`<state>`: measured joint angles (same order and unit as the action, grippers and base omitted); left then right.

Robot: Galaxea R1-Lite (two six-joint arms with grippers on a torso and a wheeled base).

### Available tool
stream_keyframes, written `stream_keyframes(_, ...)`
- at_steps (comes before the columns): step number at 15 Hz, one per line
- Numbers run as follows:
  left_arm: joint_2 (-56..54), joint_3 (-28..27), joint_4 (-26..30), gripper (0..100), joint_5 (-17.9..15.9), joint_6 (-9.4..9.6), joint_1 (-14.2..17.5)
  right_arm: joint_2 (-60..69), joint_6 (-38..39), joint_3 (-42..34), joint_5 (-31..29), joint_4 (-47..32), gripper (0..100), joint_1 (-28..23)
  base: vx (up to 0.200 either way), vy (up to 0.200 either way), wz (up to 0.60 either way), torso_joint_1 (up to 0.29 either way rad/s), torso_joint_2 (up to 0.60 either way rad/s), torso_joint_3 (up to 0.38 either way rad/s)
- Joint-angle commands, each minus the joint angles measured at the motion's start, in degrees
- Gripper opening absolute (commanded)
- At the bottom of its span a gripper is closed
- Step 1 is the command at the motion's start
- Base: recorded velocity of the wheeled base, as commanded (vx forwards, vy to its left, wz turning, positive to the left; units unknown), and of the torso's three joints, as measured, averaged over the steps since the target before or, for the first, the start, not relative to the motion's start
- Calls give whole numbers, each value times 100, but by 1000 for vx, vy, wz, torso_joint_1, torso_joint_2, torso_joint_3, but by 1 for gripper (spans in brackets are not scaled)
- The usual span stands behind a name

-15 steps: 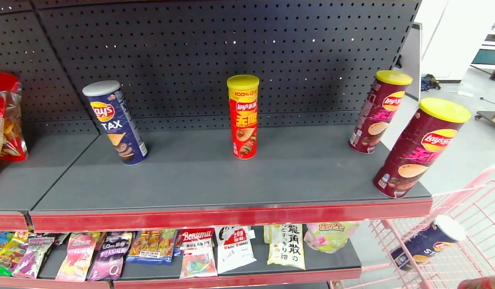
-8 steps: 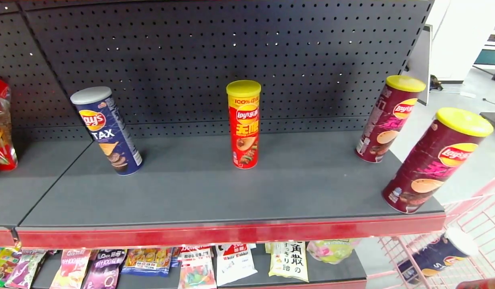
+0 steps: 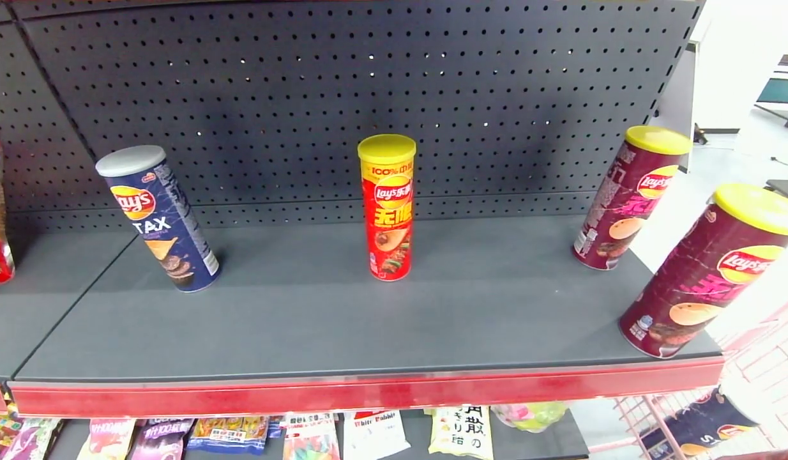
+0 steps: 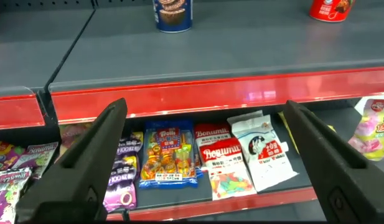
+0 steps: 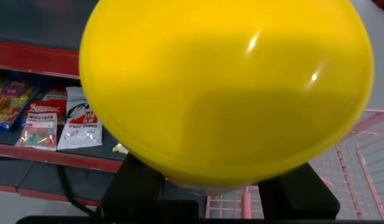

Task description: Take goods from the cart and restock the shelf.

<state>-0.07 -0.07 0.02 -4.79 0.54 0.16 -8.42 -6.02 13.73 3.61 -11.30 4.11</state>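
The gray shelf (image 3: pixel 292 319) has room at 12 o'clock. My right gripper (image 5: pixel 220 190) hugs a can (image 5: pixel 226 87), yellow top toward the wrist; left gripper (image 4: pixel 207 165) wide open, empty.

A navy can (image 3: pixel 158 223), a red can (image 3: pixel 387 211) and maroon cans (image 3: pixel 627 201) dot the grey, red-edged shelf (image 3: pixel 343 332); the cart (image 3: pixel 656 421) looks pink.

The left gripper (image 4: pixel 204 104) points forward with its two dark fingers spread wide apart and nothing between them. The right gripper (image 5: pixel 220 186) is closed around a yellow-lidded can (image 5: pixel 226 87). One dark finger sits on each side of the can just under the lid, whose top faces the wrist camera.
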Motion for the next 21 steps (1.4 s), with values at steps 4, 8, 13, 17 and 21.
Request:
stream_keyframes(4,25,-1,-2,100,-31,-1,-7,210,5,-142,149,23,0,-7,0,0,0,0,0,0)
stream_keyframes(8,7,-1,-11,100,-66,61,-7,-80,31,-125,140,14,0,-15,0,0,0,0,0,0)
stream_keyframes(13,1765,-1812,-169,100,-874,-581,-209,-142,75,42,158,5,0,-7,0,0,0,0,0,0)
stream_keyframes(17,4208,-2858,-653,100,-2184,-414,-930,60,110,-186,167,5,0,-7,0,0,0,0,0,0)
stream_keyframes(21,6854,-3174,-2674,100,-3098,298,-1202,113,128,-107,158,5,0,-7,0,0,0,0,0,0)
